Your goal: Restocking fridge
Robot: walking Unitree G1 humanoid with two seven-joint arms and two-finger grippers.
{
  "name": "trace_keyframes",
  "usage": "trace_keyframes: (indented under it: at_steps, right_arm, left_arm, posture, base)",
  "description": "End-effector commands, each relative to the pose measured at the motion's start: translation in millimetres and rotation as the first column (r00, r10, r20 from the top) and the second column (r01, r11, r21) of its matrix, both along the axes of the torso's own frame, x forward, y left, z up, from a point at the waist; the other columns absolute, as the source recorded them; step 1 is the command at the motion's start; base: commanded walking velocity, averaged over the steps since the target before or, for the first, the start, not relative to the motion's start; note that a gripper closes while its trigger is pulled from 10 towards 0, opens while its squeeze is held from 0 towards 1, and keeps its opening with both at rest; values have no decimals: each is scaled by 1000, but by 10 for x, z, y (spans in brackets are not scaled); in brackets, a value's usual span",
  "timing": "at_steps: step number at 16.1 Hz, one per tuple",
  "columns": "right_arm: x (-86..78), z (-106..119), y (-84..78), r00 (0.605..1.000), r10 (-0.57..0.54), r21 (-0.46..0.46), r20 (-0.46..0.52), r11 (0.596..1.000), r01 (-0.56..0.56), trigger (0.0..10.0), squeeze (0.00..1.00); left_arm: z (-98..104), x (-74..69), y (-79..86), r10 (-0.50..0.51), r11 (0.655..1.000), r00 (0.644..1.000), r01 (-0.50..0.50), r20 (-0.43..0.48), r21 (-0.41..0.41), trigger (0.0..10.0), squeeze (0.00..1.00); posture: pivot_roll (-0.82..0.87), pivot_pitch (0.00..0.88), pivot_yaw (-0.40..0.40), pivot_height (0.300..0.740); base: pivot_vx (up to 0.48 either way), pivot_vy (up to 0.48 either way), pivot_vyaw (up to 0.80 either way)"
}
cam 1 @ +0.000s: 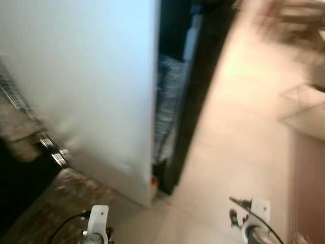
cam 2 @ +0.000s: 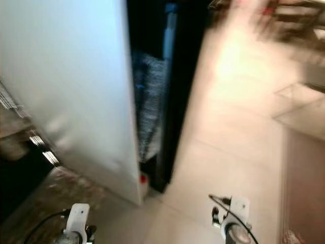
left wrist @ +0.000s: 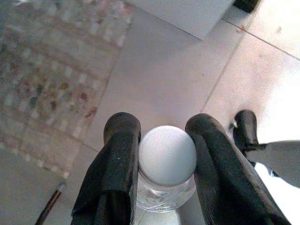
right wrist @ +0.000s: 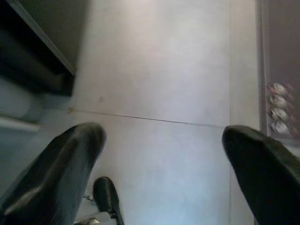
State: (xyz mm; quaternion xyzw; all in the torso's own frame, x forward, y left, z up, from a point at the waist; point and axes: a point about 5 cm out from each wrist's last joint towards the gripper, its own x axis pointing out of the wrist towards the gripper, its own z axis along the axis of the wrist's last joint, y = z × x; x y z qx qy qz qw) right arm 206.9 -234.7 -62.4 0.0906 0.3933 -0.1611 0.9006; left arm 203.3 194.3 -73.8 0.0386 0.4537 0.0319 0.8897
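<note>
Pale tiled floor (cam 1: 238, 147) runs ahead, grout lines visible, glare patch near top. Patterned rug (left wrist: 44, 79) lies on floor at robot's left, edge meeting tiles. White fridge side (cam 1: 91, 86) stands on floor, lower corner near rug. Dark gap beside it. Blurred furniture (cam 1: 297, 25) stands on floor far right.

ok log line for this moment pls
left gripper: shut on bottle | right gripper: open, nothing held | fridge: ahead | view: blurred
</note>
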Motion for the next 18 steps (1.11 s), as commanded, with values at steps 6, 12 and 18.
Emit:
trace_keyframes:
  at_steps: [6, 12, 18]
  right_arm:
    - [-1, 8, -18, 1000, -10, 11, 21, 1000, 10, 10000, 0]
    - [-11, 0, -14, 999, 41, -5, 3, 999, -41, 10000, 0]
    - [-26, -9, -2, 999, 43, 6, 7, 999, -43, 10000, 0]
  left_arm:
    - [-34, -58, -2, -20, 1000, 999, 20, -30, 0, 10000, 0]
    - [-43, -76, 0, -26, 1000, 999, 26, -37, 3, 10000, 0]
    - [-48, -90, 6, -31, 1000, 999, 31, -36, 2, 10000, 0]
  posture:
    - [-46, 60, -1, 740]
    - [-51, 43, -2, 740]
    - [-52, 32, 1, 740]
  base:
    - [0, 0, 0]
    - [41, 0, 0]
    - [291, 0, 0]
